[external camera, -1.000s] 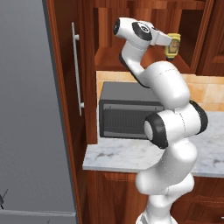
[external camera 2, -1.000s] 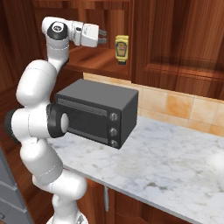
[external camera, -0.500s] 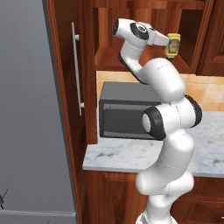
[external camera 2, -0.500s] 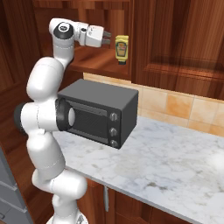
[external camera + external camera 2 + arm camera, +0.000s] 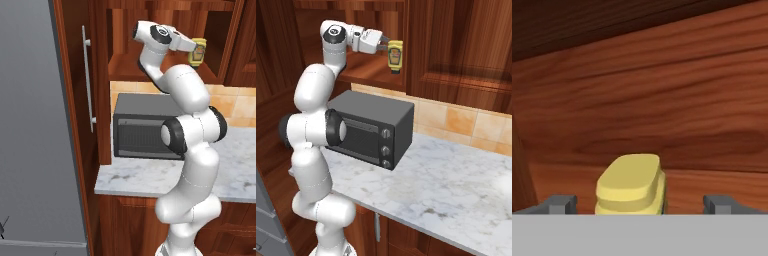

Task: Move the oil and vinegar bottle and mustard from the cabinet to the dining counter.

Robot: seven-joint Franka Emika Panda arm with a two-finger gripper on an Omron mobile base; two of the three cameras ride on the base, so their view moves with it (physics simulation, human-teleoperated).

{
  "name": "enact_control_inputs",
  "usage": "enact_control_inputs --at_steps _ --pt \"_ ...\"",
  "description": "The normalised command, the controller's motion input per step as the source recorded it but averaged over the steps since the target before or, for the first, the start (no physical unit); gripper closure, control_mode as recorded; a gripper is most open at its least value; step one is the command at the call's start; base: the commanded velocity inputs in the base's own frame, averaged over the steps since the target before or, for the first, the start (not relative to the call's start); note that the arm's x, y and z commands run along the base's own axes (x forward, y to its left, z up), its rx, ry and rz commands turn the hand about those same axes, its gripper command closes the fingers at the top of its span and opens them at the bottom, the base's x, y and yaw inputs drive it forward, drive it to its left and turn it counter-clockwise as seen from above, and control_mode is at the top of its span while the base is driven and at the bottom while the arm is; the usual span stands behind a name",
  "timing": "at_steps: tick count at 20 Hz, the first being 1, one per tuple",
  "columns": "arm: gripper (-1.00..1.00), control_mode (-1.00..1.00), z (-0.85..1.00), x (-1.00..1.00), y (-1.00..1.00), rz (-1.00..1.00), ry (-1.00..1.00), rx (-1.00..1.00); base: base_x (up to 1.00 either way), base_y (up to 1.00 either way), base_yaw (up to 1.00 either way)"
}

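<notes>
Arm reached high into the open cabinet [image 5: 165,65]. Pincer [image 5: 387,47] stood level, just short of the mustard [image 5: 395,55]. In the hand view its fingertips [image 5: 559,204] were spread wide, the mustard [image 5: 632,184] between them and touching neither; it gripped nothing. Toaster oven [image 5: 368,127] sat below on the worktop [image 5: 446,185].

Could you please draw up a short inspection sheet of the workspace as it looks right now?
Surface: marble worktop, bare apart from the oven.
Job's things: mustard at the open cabinet, cap end down.
Clutter: toaster oven on the worktop.
Grippers: gripper at the mustard; in the hand view the fingertips stand wide apart either side of it.
Cables: nothing seen.
Surroundings: tan tile backsplash, closed cabinet door.
</notes>
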Motion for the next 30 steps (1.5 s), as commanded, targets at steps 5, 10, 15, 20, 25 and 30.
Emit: enact_control_inputs --at_steps 5,10,15,20,25,30 --pt "-1.00 -1.00 0.00 0.00 -0.26 -0.10 0.03 -0.01 0.00 0.00 0.00" --pt "-1.00 -1.00 -0.04 0.00 -0.26 -0.09 0.03 -0.01 0.00 0.00 0.00" --pt "-1.00 -1.00 -0.16 0.00 -0.27 -0.09 0.05 -0.01 0.00 0.00 0.00" --pt "1.00 -1.00 -0.06 -0.26 -0.12 -0.08 0.02 0.00 0.00 0.00 0.00" --pt "1.00 -1.00 0.00 -0.68 0.00 -0.02 -0.01 0.00 0.00 0.00 0.00" --pt "1.00 -1.00 0.00 -0.70 0.02 0.00 -0.01 0.00 0.00 0.00 0.00"
